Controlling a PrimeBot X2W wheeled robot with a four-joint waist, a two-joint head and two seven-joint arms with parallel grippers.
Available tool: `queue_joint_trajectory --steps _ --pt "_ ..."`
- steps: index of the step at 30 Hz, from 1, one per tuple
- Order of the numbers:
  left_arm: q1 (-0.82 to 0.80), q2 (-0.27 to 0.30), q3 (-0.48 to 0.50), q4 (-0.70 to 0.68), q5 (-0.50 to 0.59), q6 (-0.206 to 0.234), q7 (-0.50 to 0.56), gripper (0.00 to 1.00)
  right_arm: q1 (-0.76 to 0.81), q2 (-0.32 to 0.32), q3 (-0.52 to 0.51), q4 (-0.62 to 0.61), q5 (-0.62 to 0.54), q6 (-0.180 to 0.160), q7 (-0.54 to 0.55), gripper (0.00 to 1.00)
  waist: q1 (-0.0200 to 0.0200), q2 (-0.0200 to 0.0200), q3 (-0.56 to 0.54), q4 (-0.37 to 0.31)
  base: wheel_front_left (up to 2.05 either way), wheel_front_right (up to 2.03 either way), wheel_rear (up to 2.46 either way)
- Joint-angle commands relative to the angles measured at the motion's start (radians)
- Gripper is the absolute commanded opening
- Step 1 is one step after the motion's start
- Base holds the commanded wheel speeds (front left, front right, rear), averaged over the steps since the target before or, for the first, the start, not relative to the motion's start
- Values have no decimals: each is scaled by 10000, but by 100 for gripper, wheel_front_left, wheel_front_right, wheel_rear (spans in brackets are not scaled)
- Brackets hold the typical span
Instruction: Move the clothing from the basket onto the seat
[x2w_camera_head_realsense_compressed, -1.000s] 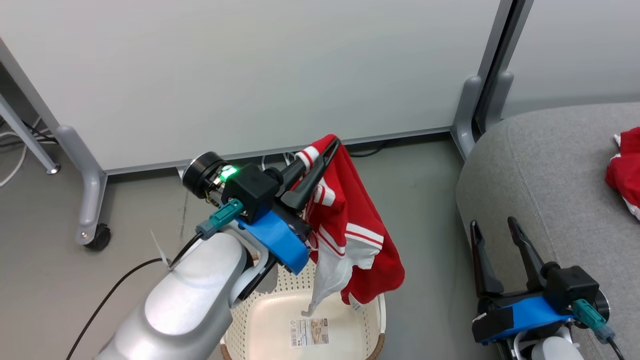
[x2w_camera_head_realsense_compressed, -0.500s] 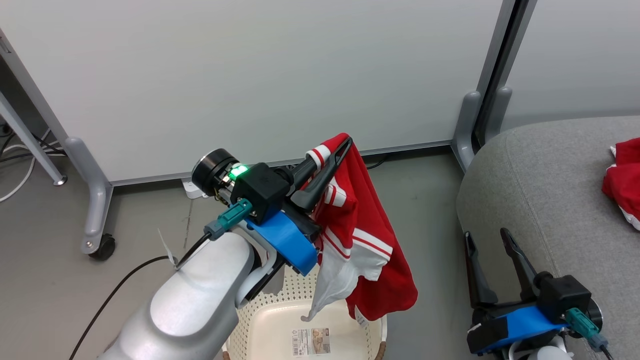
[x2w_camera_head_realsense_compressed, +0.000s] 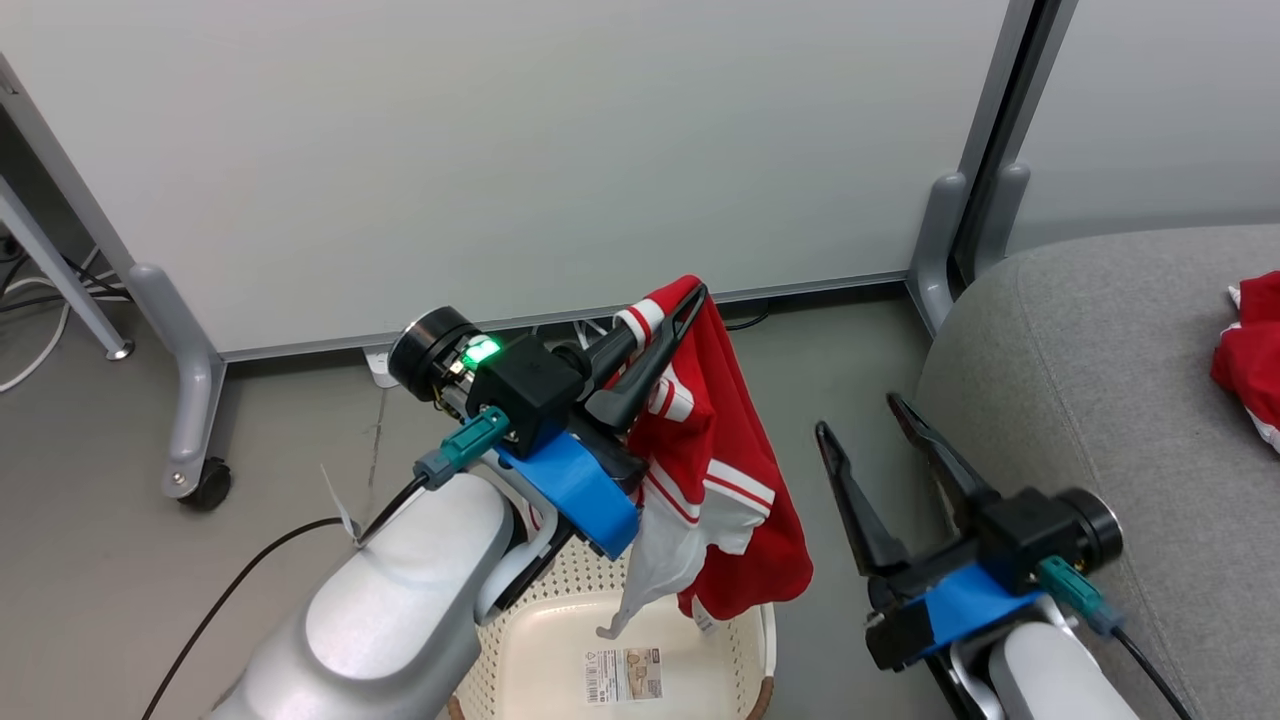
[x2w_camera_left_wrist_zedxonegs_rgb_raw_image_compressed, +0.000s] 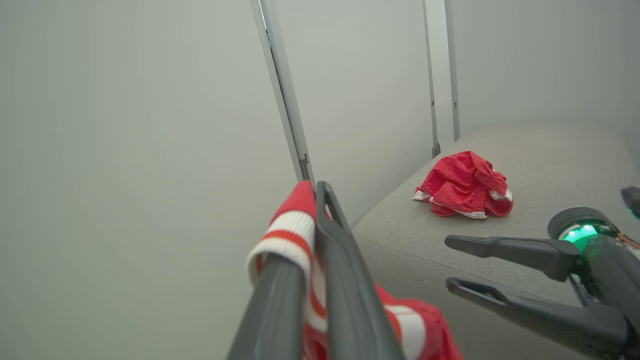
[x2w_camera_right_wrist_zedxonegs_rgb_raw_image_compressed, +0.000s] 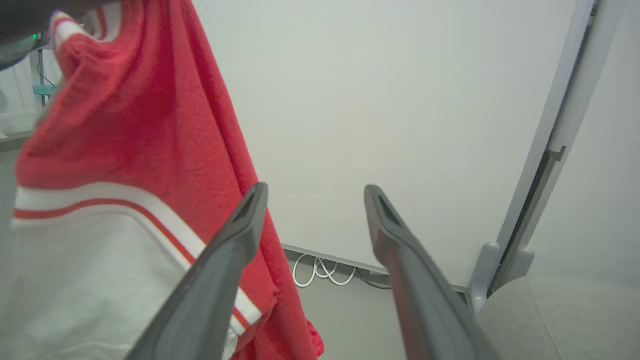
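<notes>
Head view, left claw (x2w_camera_head_realsense_compressed: 682, 300): pressed together on the top edge of the hanging garment (x2w_camera_head_realsense_compressed: 735, 470), raised above the basket (x2w_camera_head_realsense_compressed: 575, 575)
Head view, hanging garment: red with white bands, draping down from the pinch; its lowest folds and a small white tag hang over the basket's right rim, touching or not I cannot tell
Head view, basket: on the grey floor (x2w_camera_head_realsense_compressed: 850, 340) at the bottom edge, partly hidden by the left forearm, with a printed label (x2w_camera_head_realsense_compressed: 622, 675) on its bare bottom
Head view, right claw (x2w_camera_head_realsense_compressed: 858, 415): spread wide and empty, between the hanging garment and the seat (x2w_camera_head_realsense_compressed: 1100, 350), fingers pointing up and leftward
Head view, seat: grey cushion at the right, with the second garment (x2w_camera_head_realsense_compressed: 1250, 350) crumpled on it at the picture's right edge
Head view, backdrop: white partition panel (x2w_camera_head_realsense_compressed: 500, 150) on a grey foot with a caster (x2w_camera_head_realsense_compressed: 203, 485)
Left wrist view, left claw: both fingers tight on a white-and-red banded hem that folds over the left finger's tip
Left wrist view, second garment: red heap with white edging, resting on the seat, well apart from both claws
Left wrist view, right claw: side-on at lower right, fingers apart, a green light (x2w_camera_left_wrist_zedxonegs_rgb_raw_image_compressed: 579, 233) on its wrist
Right wrist view, right claw: two fingers wide apart, the white panel behind the gap
Right wrist view, hanging garment: at the left, red above a white band and a thin red stripe; the left finger overlaps its edge, contact cannot be told
Right wrist view, floor: white cables (x2w_camera_right_wrist_zedxonegs_rgb_raw_image_compressed: 320, 272) at the panel's foot, a corner of the seat at lower right
</notes>
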Motion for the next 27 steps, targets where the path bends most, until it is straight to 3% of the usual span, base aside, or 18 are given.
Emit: queue_joint_trajectory --steps 1,15,27 --pt "53 5 6 -45 -48 47 -58 0 -411 -206 387 68 85 -7 -5 100 -1 -1 52 41 0 0 0" --pt "-109 -182 -226 25 11 17 -136 0 -2241 -666 2279 843 419 -7 -5 100 -1 -1 359 302 0 0 0" --pt "-188 -405 -628 48 122 -97 -170 0 -3585 -894 3802 2411 510 -7 -5 100 -1 -1 590 527 0 0 0"
